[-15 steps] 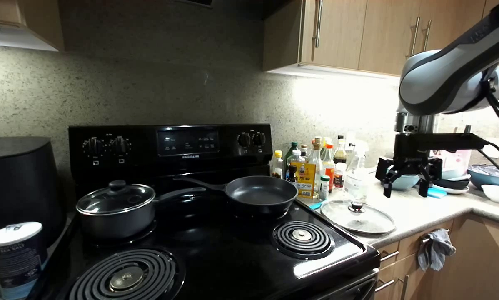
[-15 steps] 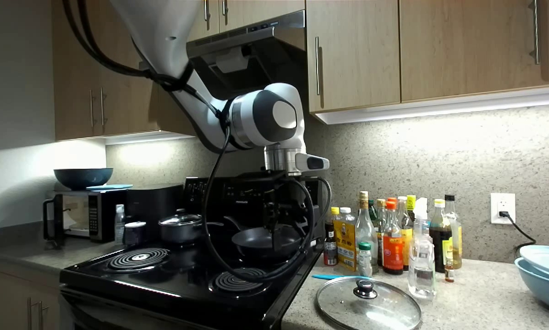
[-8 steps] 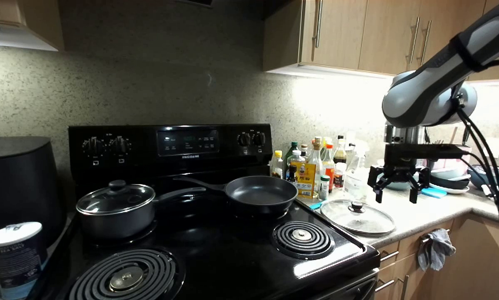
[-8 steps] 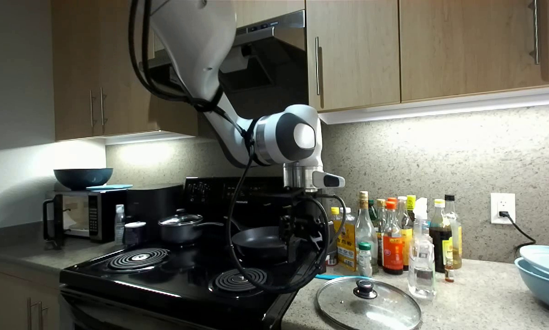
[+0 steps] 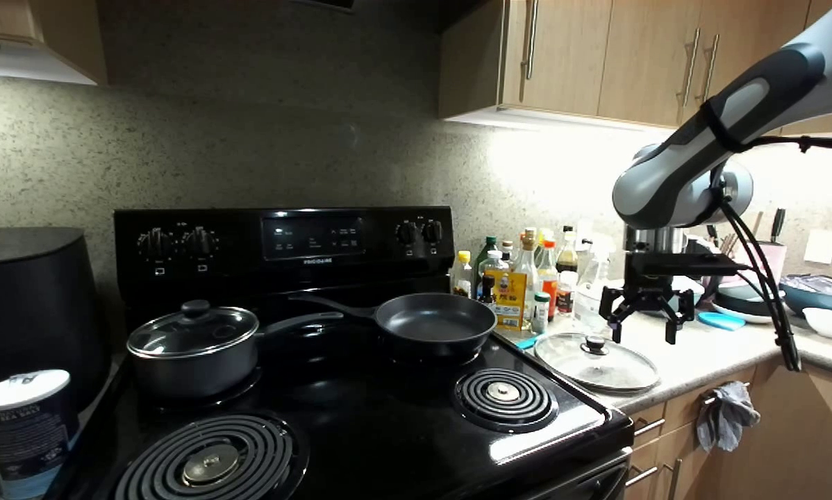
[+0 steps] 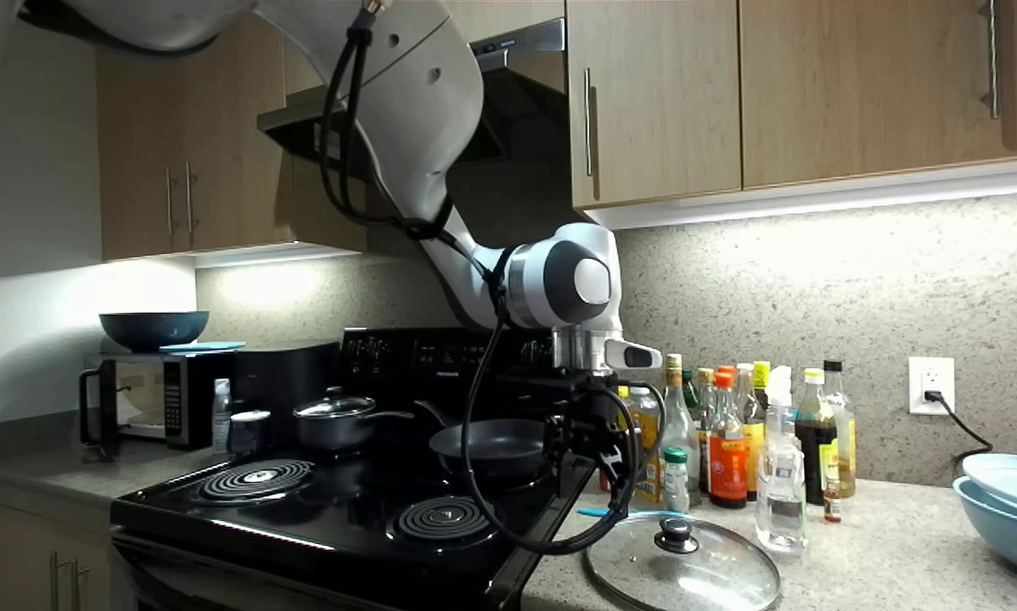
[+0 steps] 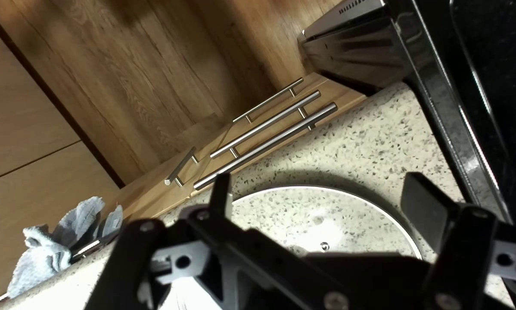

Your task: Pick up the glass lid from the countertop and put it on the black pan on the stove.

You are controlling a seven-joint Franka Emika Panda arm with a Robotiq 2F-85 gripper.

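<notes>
- My tool (image 5: 643, 335) hangs in the air above the tabletop (image 5: 708, 351), its fingers (image 7: 426, 211) spread well apart with nothing pinched between them.
- Below and near it is the glass lid (image 6: 687, 567), resting flat on the tabletop beside the edge of the stove (image 5: 388, 417). In the wrist view its rim curves through the gap between my fingers; I am not touching it.
- The lid's knob (image 6: 677, 533) points up and shows in both exterior views, but is hidden in the wrist view, so I cannot tell how well I am lined up with it.
- I judge the step in hand to be the approach: reaching for the lid, no grasp made yet.
- Next I would centre over the knob, sink straight down until a finger stands on either side of it, then squeeze. It is small, so a shallow pinch might let the lid slip or swing.
- Bottles (image 6: 727, 454) stand near the lid, toward the wall; I would want to lift clear of them before going sideways.
- The black pan (image 5: 435, 323) sits at the back of the stove, uncovered, its handle pointing away from the lid. All the placing is ahead of me.
- Farthest off, the pot (image 5: 190, 371) wears its own cover (image 5: 192, 337); I should leave that one be.
</notes>
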